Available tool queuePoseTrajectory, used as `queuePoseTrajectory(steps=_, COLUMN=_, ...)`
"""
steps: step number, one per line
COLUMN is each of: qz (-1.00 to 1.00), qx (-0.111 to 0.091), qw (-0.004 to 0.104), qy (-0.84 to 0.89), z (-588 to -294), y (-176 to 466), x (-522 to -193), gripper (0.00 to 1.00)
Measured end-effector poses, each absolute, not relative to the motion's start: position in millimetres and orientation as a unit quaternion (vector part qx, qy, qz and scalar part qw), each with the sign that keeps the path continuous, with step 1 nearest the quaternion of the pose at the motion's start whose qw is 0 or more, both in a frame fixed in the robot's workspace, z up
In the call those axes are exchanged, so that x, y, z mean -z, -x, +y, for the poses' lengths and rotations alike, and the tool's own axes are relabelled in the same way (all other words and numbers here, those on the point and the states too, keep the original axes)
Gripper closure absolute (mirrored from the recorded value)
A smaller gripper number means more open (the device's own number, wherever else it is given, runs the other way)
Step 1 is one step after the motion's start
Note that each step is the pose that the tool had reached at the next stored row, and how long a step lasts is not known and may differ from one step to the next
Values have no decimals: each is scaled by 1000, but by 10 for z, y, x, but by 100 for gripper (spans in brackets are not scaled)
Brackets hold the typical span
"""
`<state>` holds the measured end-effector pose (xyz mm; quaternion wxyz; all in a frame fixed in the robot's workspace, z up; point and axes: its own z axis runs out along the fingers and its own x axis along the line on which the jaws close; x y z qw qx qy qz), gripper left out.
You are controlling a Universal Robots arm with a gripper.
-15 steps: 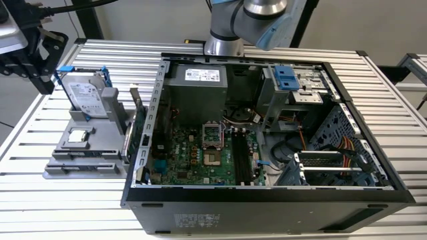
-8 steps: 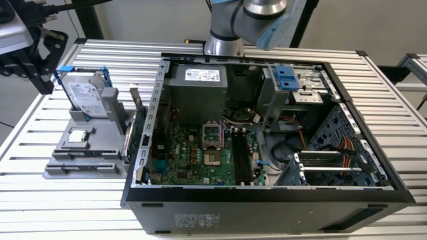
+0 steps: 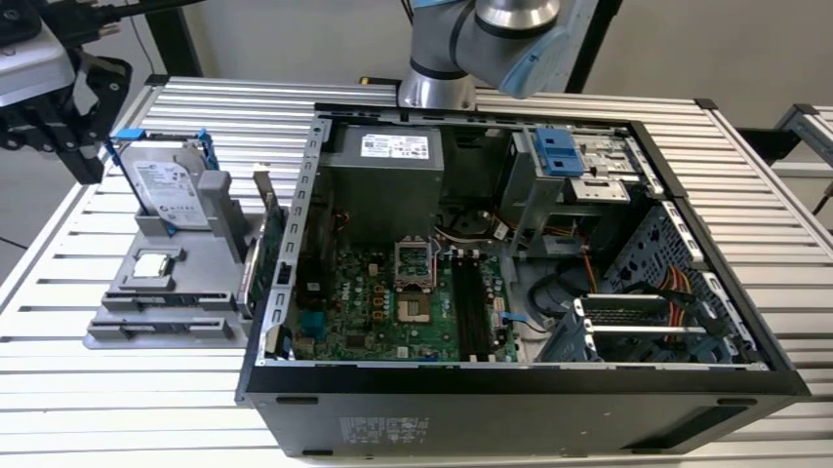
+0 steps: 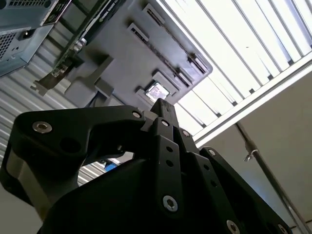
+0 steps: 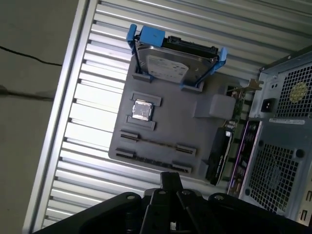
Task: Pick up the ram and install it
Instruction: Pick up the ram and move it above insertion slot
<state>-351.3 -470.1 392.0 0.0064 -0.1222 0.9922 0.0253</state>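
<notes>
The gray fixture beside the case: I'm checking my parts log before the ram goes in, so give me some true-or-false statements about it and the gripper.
The hard drive stands upright on the gray fixture. True.
The gripper holds the ram. False: it is shut on nothing.
The computer case lies open, its motherboard exposed. True.
The expansion card is seated in the motherboard. False: it stands on the fixture's edge, beside the case.

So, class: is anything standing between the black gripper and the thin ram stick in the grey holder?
Nothing visible does. In the first wrist view, open air separates the black gripper from the thin ram stick, edge-up in the grey holder; the silver hard drive stands beyond it.
</notes>
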Motion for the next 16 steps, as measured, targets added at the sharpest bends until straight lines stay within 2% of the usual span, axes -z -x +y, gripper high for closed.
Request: queuePoseTrajectory(steps=16, qz=985, qx=-25, qw=5, qy=172, z=-4701, y=3515, x=-3920, gripper=100)
